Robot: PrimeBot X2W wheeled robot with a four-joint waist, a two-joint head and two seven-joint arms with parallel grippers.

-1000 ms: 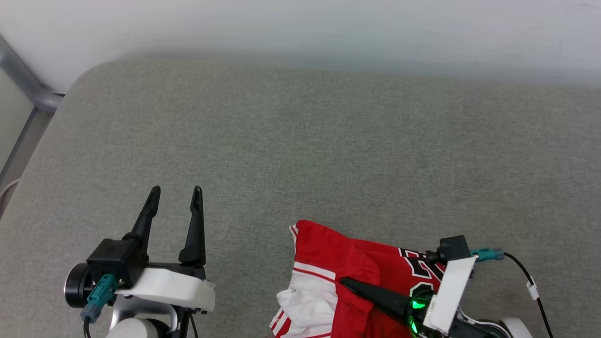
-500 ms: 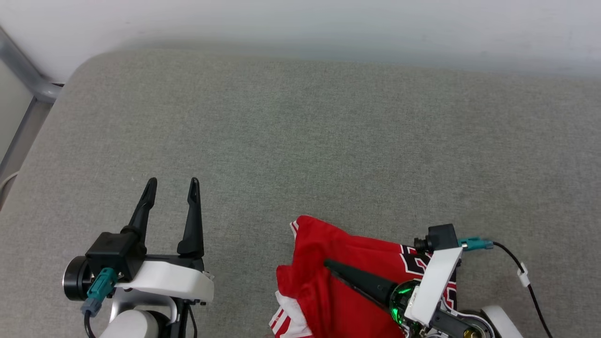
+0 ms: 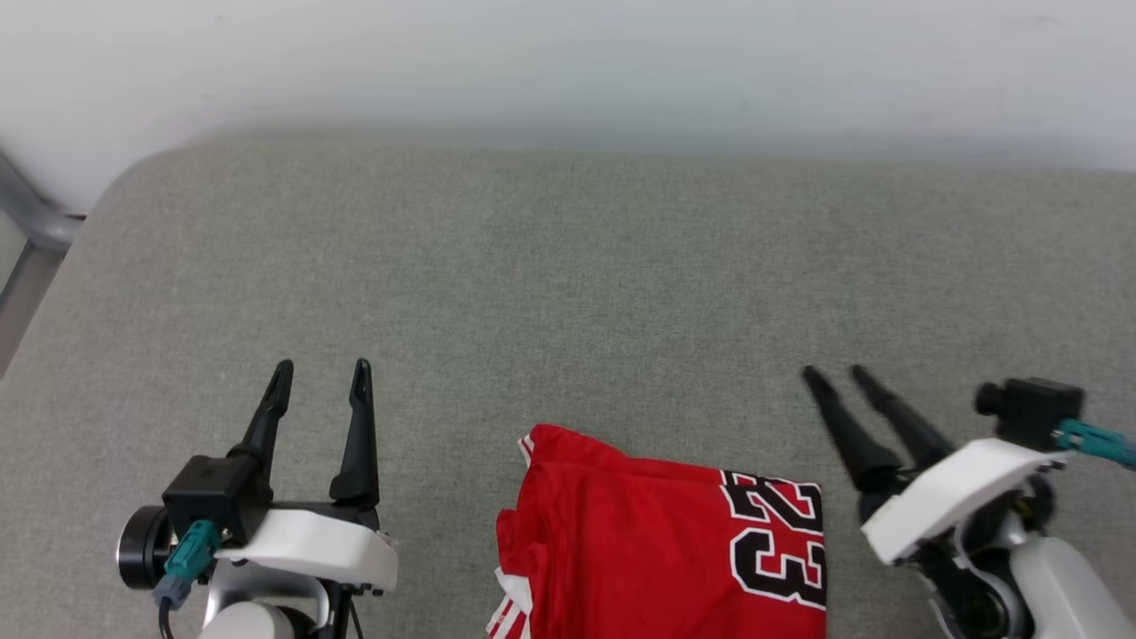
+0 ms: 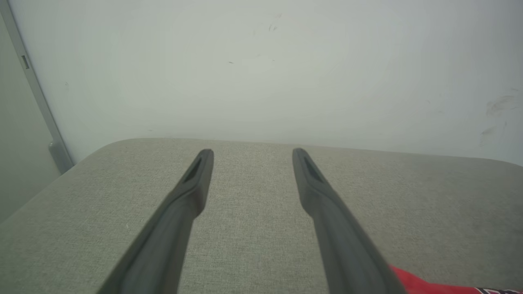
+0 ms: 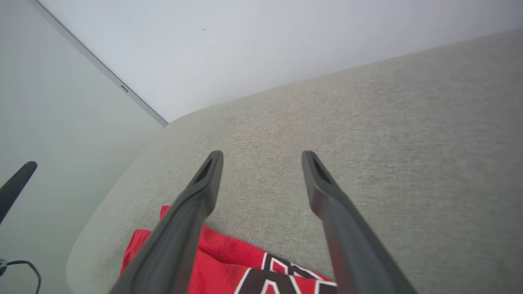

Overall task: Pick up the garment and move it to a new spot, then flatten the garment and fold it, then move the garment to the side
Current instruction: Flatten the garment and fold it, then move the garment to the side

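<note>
The red garment (image 3: 657,541) lies folded near the front edge of the grey cushion, its black white-outlined "23" facing up on its right part and a bit of striped trim at its lower left. My right gripper (image 3: 837,376) stands open just right of the garment, touching nothing. In the right wrist view the garment (image 5: 229,261) lies below and left of the open right gripper (image 5: 261,157). At the lower left my left gripper (image 3: 321,371) is open and empty, well left of the garment. A red corner of the garment (image 4: 412,281) shows in the left wrist view beside the left gripper (image 4: 252,154).
The grey cushion (image 3: 568,284) stretches wide beyond the garment up to a white wall (image 3: 568,62). A grey metal frame (image 3: 27,222) stands past the cushion's rounded left corner. A dark tip of the other arm (image 5: 16,183) shows at the right wrist view's left edge.
My right gripper opened, let go of the garment and drew back to its right. The garment now lies flat and folded with the number up. The camera shifted slightly.
</note>
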